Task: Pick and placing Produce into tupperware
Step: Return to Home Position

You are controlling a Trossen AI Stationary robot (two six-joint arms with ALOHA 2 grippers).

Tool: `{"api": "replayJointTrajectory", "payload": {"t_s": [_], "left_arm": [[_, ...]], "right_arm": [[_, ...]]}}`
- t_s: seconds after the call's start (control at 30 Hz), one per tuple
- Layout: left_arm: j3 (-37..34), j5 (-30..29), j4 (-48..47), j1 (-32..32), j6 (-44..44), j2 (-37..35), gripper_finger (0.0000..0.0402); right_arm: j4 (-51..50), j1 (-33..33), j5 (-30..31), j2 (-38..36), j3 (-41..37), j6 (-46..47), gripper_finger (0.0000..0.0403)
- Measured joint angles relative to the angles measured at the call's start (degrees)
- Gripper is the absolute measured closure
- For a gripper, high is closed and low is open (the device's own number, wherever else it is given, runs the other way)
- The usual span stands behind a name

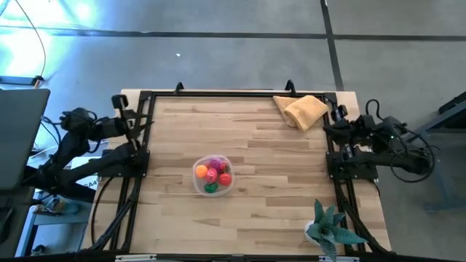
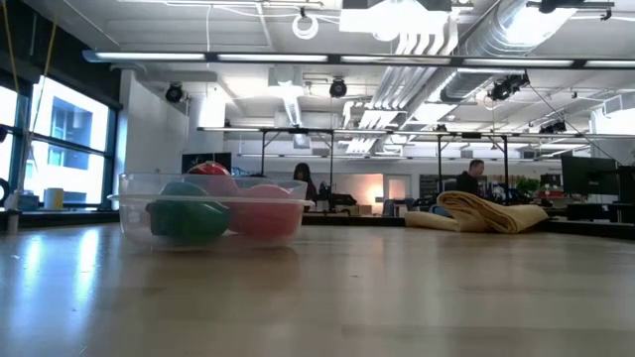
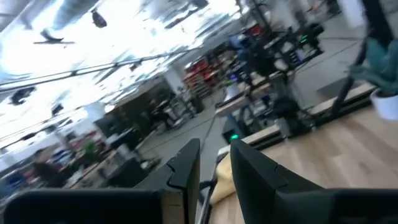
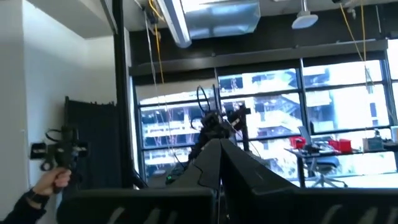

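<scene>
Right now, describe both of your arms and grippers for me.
Both the left arm and right arm are dark, jointed and trailed by black cables. The left gripper and right gripper each have two flat, dark, angular fingers.

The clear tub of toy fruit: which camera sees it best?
The high view: it looks straight down into the tub, showing the fruit inside. The low view shows only its side; neither wrist view shows it.

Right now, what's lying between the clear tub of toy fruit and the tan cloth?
Nothing: the high view shows only bare wooden table between the tub and the cloth.
</scene>
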Motion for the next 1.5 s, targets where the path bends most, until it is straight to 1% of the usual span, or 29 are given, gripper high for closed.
{"api": "replayJointTrajectory", "payload": {"t_s": [0.13, 0.23, 0.37, 0.5, 0.6, 0.7, 0.8, 0.87, 1.03, 1.17, 1.37, 1.5], "left_arm": [[0.02, -5.85, -4.6, -0.02, 0.6, -4.06, 0.0323], [0.01, -6.99, -6.75, -0.02, 0.17, -6.51, 0.0323], [-0.01, -8.53, -9.37, -0.02, -0.51, -10.01, 0.0323], [-0.26, -8.36, -10.68, -0.03, -1.51, -10.13, 0.0323], [-1.21, -8.39, -9.71, -0.02, -1.56, -10.2, 0.0323], [-4.31, -7.99, -8.46, -0.02, -2.23, -10.19, 0.0323], [-9.84, -7.5, -4.12, -0.02, -3.93, -10.19, 0.0323], [-14.16, -6.47, 0.08, -0.02, -4.74, -10.17, 0.0323], [-24.75, -6.02, 11.12, -0.02, -6.52, -10.17, 0.0323], [-30.7, -6.0, 16.97, -0.02, -7.99, -10.17, 0.0323], [-34.28, -6.78, 17.83, -0.02, -7.63, -10.17, 0.0323], [-35.18, -6.87, 17.06, -0.03, -5.88, -10.17, 0.0323]], "right_arm": [[1.79, -0.02, 0.6, -4.39, -5.09, 1.57, 0.0403], [2.29, 0.0, 1.13, -7.79, -7.95, 2.5, 0.0403], [3.34, 0.16, 1.84, -7.91, -10.63, 3.29, 0.0403], [5.54, 0.71, 2.91, -8.03, -13.11, 3.25, 0.0403], [9.99, 1.39, 2.98, -8.13, -15.46, 3.89, 0.0403], [11.55, 1.98, 3.01, -8.03, -18.28, 4.69, 0.0403], [12.98, 2.3, 3.48, -8.09, -20.24, 4.92, 0.0403], [14.4, 2.36, 3.48, -8.07, -21.45, 5.68, 0.0403], [14.16, 2.38, 3.47, -8.07, -23.2, 7.09, 0.0403], [14.15, 2.38, 3.48, -8.07, -24.86, 8.13, 0.0403], [8.88, 2.38, 4.48, -8.0, -25.49, 8.41, 0.0403], [4.66, 2.39, 2.89, -8.02, -25.49, 5.67, 0.0403]]}}
